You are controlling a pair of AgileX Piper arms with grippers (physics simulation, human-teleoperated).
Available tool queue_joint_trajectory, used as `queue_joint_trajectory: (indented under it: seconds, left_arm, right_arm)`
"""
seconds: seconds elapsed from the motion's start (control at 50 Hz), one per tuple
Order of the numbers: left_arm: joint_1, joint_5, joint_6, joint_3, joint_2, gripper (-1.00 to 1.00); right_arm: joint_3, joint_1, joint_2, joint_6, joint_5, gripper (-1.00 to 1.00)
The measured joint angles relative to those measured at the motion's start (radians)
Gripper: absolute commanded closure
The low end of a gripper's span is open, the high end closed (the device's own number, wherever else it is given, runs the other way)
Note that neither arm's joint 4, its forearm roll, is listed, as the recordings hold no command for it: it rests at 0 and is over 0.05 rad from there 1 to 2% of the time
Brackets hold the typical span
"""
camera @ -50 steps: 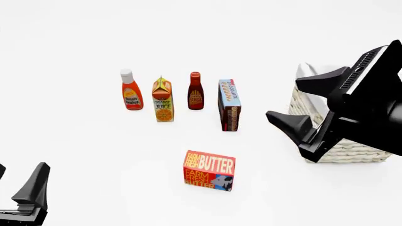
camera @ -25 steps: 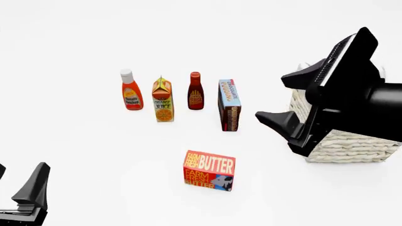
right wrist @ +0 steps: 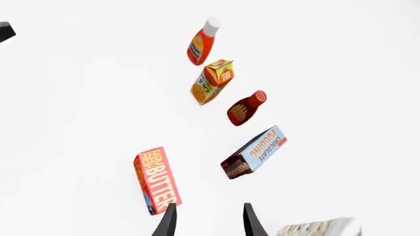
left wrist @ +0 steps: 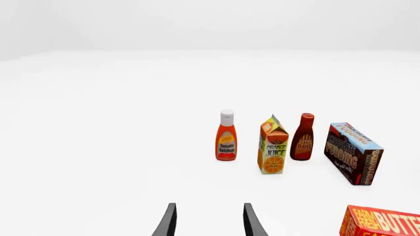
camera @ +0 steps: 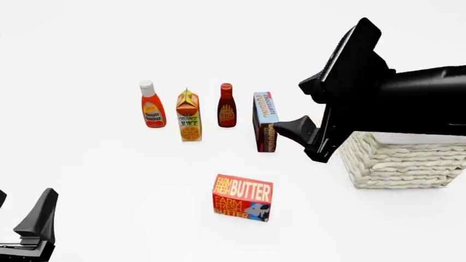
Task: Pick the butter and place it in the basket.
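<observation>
At the lower left corner of the front view the left gripper (camera: 22, 218) sits low over the white surface (camera: 109, 174), its fingers apart and holding nothing; in the left wrist view its two dark fingertips (left wrist: 169, 221) stand separated at the bottom of the frame with bare surface between them. To the right, in the upper middle of the front view, four groceries stand upright in a row: a tomato ketchup bottle (camera: 152, 105) with a white cap, an orange juice carton (camera: 189, 116) just beside it, a dark BBQ sauce bottle (camera: 226, 106), and a chocolate pudding box (camera: 266, 121) standing on its narrow side. Below that row, in the lower centre of the frame and well apart from it, the butter (camera: 243, 197) rests on the surface with its lettered face toward the camera, touched by nothing. Right of the pudding box the right gripper (camera: 302, 109) hangs in the air with its fingers spread wide and empty, the lower finger near the pudding box in the picture; in the right wrist view its fingertips (right wrist: 252, 221) show apart at the bottom edge, with the butter just beside them in the frame. At the right edge of the front view the basket (camera: 400, 164) stands on the surface, its top partly covered by the right arm (camera: 415, 101).
</observation>
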Motion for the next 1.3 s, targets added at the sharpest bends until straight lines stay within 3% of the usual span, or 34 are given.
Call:
queue_joint_trajectory:
  seconds: [1.06, 1.3]
  left_arm:
    - [0.0, 0.0, 0.0, 0.0, 0.0, -1.0]
    - [0.0, 0.0, 0.0, 0.0, 0.0, -1.0]
  right_arm:
    - [-0.242, 0.047, 0.224, -0.087, 0.258, -1.0]
    - [-0.307, 0.071, 0.268, -0.084, 0.324, -1.0]
